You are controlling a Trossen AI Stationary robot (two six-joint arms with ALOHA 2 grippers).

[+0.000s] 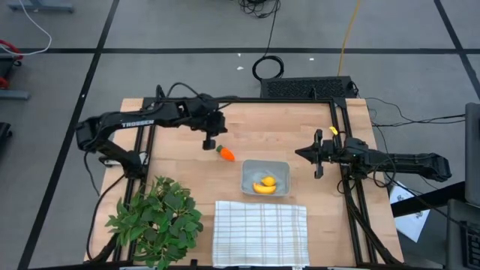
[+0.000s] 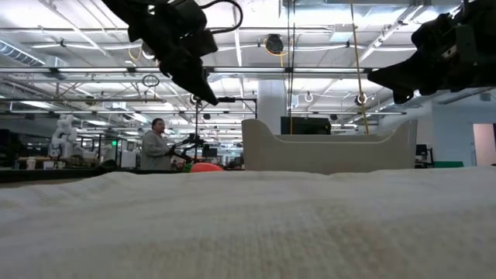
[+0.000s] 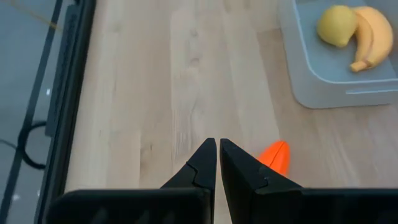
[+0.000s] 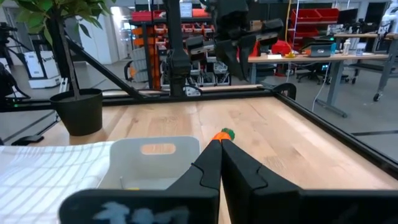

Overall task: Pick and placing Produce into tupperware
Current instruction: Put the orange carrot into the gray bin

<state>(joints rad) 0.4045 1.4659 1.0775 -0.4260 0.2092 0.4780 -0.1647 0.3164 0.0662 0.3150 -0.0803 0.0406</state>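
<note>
On the left side of the table sits a big leafy green plant (image 1: 156,221), which is not part of the job. Above it, the left arm reaches out over the wood, and the left gripper (image 1: 210,142) hangs just beside the green end of the carrot (image 1: 225,153). Its two fingers are pressed almost together with nothing between them, so it holds nothing. In the left wrist view the orange tip of the carrot (image 3: 275,155) peeks out right next to the dark fingers (image 3: 202,165). The carrot lies flat on the bare wood, near the tupperware but outside it, so it looks like the last piece that needs to go in. The left gripper is probably there because it is the closest one to the carrot, and it would have to open before it could pick it up. Next comes the tupperware (image 1: 247,169), a little grey box near the middle of the table. The banana (image 1: 264,186) and the small yellow fruit (image 1: 268,180) are already inside, touching each other. Just in front of the box lies a white checked cloth (image 1: 261,232). On the right, the right gripper (image 1: 319,155) waits just beside the box, fingers shut and empty, staying out of the way.
</note>
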